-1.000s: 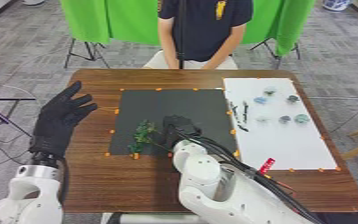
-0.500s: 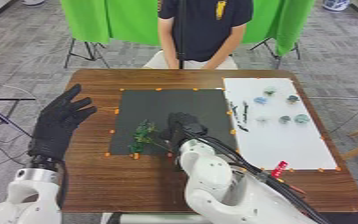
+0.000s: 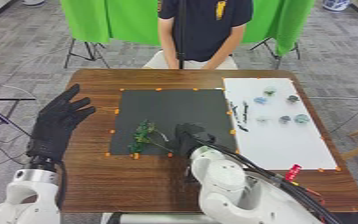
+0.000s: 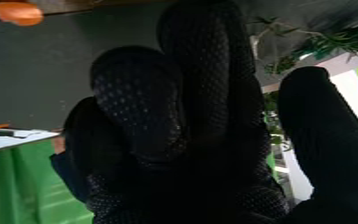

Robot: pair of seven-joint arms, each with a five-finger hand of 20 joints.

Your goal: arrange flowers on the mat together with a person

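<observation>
Fingers [image 4: 202, 55] of the right hand [image 3: 191, 139] relaxed, empty, farther from the green sprig [image 3: 143, 134] than before

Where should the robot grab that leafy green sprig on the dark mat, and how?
Probably pinch the thin stem from above, on the side nearer the right hand: it juts out clear of the green leaves, low over the dark mat.
</observation>
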